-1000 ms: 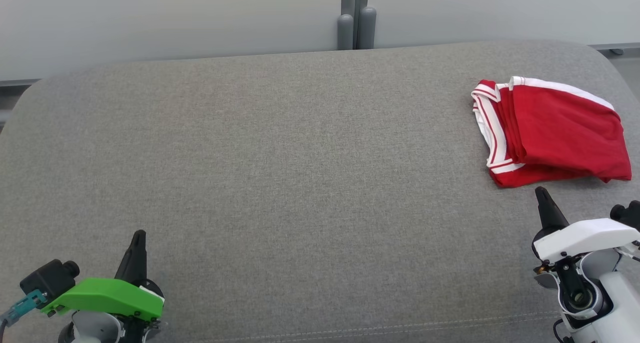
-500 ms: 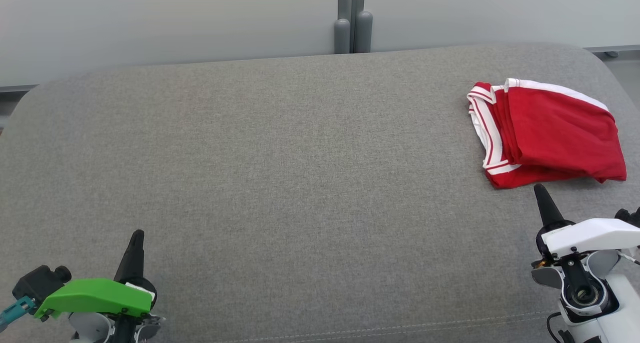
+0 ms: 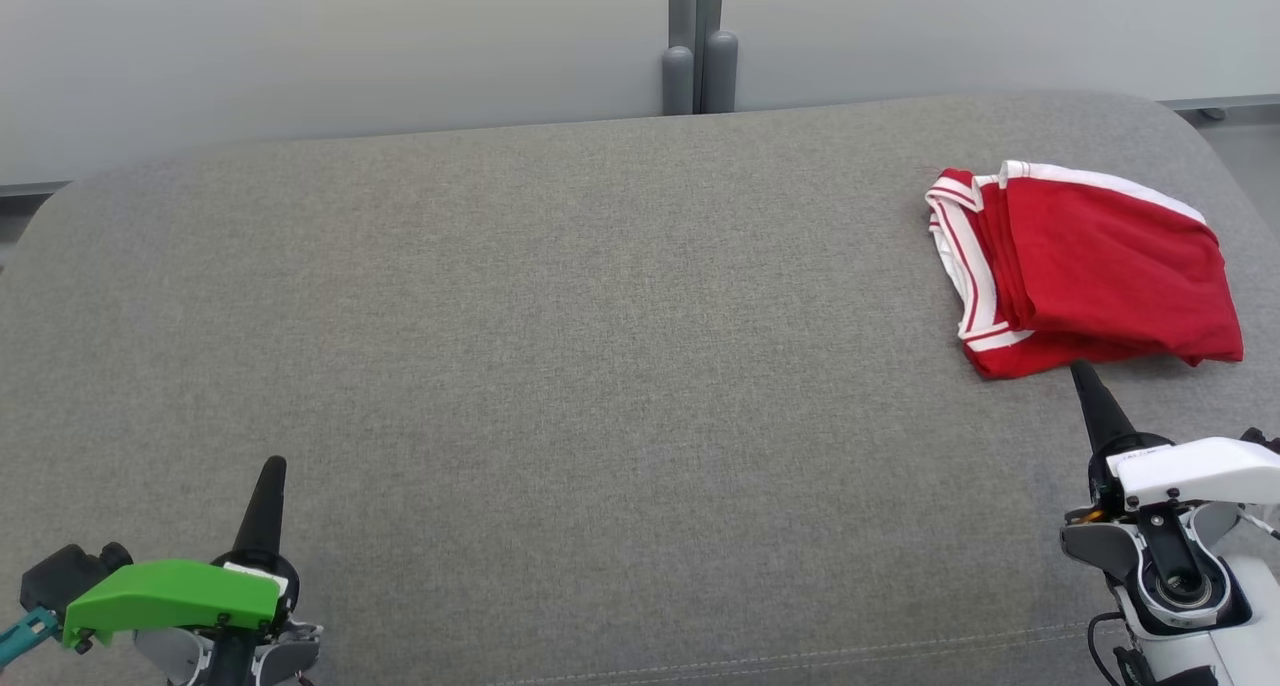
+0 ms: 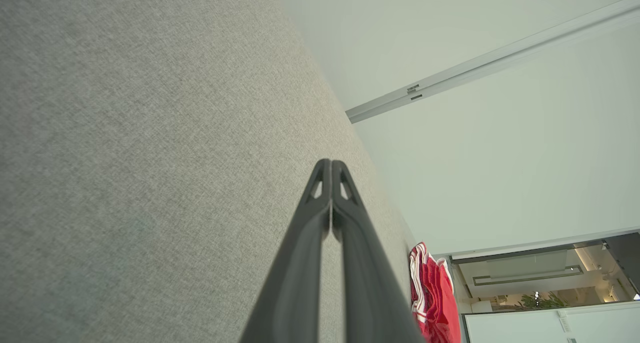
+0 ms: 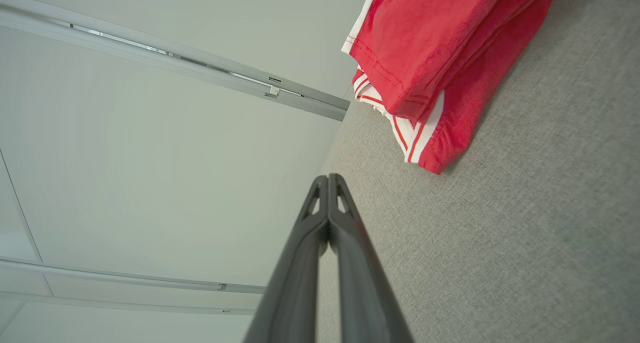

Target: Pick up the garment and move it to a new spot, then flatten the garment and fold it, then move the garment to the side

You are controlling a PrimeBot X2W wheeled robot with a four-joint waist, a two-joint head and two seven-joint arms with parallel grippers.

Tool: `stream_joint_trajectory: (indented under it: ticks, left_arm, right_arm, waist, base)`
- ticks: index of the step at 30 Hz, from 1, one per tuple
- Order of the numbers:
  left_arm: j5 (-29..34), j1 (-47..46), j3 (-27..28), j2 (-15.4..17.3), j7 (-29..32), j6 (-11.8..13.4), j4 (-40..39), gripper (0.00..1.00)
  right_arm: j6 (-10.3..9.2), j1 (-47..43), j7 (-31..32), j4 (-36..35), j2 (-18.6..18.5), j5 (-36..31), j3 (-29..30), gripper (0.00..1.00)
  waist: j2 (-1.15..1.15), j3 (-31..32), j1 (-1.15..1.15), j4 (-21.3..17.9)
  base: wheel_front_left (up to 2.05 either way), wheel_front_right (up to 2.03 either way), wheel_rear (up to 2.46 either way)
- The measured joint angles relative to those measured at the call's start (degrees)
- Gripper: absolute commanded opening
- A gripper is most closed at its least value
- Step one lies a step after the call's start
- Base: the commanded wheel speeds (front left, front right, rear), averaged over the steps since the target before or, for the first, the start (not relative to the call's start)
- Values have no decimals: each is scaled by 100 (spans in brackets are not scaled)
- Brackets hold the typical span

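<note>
Red garment [image 3: 1095,266] with white-striped trim is folded into a compact stack. It lies at the far right of the grey fabric-covered desk [image 3: 600,316], near the rounded right corner. Layers are a bit uneven, with the trim bands stacked along its left edge and the top panel mostly smooth.

Centre and left of the desk are bare fabric, so there's lots of room there. Far edge runs along a pale wall panel [image 3: 300,46], with two grey posts [image 3: 690,71] at mid-span. A stitched seam runs along the near edge.

Right gripper [image 3: 1080,371] has its fingers pressed together and holds nothing. The tip is just short of the garment's near edge, and the right wrist view shows a gap. Left gripper [image 3: 272,466] is also pressed together and empty, over the near left, well apart from the garment.
</note>
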State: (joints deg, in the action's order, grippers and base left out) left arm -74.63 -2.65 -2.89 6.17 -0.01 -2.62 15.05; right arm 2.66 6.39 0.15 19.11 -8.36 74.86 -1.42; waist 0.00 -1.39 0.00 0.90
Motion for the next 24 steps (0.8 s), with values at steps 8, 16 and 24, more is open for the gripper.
stream_joint_trajectory:
  ticks: [8,16,24]
  left_arm:
    - [-450,-4,185,-85,157,-135,30,0]
    - [-944,-10,360,-188,314,-246,56,0]
    - [-1441,-48,544,-289,458,-343,78,0]
  right_arm:
    - [101,-25,172,-57,163,457,248,0]
    - [235,-77,341,-119,326,933,494,0]
    - [341,-97,493,-188,492,1374,737,0]
  waist:
    - [0,35,0,-25]
    - [0,70,0,-50]
    - [0,105,0,-76]
  base:
    - [0,0,0]
    - [0,0,0]
    - [0,0,0]
